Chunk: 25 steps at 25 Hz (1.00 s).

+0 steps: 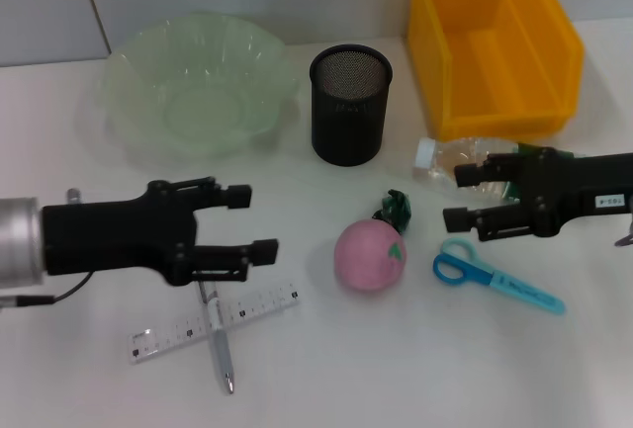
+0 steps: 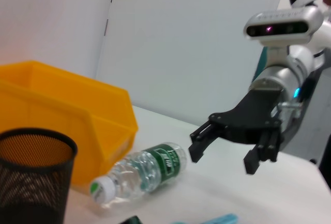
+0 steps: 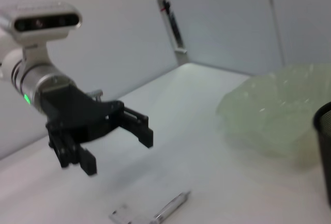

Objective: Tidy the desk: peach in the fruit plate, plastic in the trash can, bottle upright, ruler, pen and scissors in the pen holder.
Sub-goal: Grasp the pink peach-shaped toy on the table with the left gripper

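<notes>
My left gripper (image 1: 252, 220) reaches in from the left with a silver wrist and black body, its two fingers spread apart. My right gripper (image 1: 460, 194) extends in from the right, tilted downward, fingers parted too.

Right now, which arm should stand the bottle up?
Probably the right: its tool hovers open beside the bottle lying by the trash can. The left tool is across the desk, above the ruler.

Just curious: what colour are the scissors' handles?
Blue, on the scissors; clearest in the head view.
</notes>
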{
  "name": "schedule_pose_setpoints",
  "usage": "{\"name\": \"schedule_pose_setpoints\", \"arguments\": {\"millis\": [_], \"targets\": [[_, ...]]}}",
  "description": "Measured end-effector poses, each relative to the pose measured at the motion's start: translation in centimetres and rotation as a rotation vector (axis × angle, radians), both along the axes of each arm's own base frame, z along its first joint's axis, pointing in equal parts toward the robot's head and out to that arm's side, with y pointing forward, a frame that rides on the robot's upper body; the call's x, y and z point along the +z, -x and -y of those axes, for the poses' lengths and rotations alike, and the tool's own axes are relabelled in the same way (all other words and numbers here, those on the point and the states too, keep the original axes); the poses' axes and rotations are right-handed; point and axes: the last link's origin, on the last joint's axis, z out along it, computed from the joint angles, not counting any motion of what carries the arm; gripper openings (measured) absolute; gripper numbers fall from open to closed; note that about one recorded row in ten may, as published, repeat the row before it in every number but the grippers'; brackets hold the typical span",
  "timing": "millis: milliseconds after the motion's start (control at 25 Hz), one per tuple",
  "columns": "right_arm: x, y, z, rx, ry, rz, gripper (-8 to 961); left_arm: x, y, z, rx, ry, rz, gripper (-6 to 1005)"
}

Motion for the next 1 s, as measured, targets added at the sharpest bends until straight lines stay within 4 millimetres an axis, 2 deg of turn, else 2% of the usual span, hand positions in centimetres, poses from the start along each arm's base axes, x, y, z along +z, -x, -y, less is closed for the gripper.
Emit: {"name": "schedule_pose_setpoints", "arguments": {"millis": [160, 400, 600, 1000], "targets": [[0.3, -0.2, 0.1, -0.006, -0.005, 0.001, 814, -1.2, -0.6, -0.7, -0.034, -0.024, -0.051, 831], [0.4, -0.4, 0.2, -0.015, 0.006, 0.003, 814, -4.3, -2.8, -1.9, -0.107, 0.012, -0.167, 829], [0.8, -0.8, 0.3, -0.045, 0.052, 0.042, 814, -5.6, -4.1, -2.4, -0.136, 0.019, -0.21, 827], [0.9, -1.2, 0.4, -0.067, 0.135, 0.155, 815, -7.0, -5.1, -3.1, -0.147, 0.0, -0.264, 824]]}}
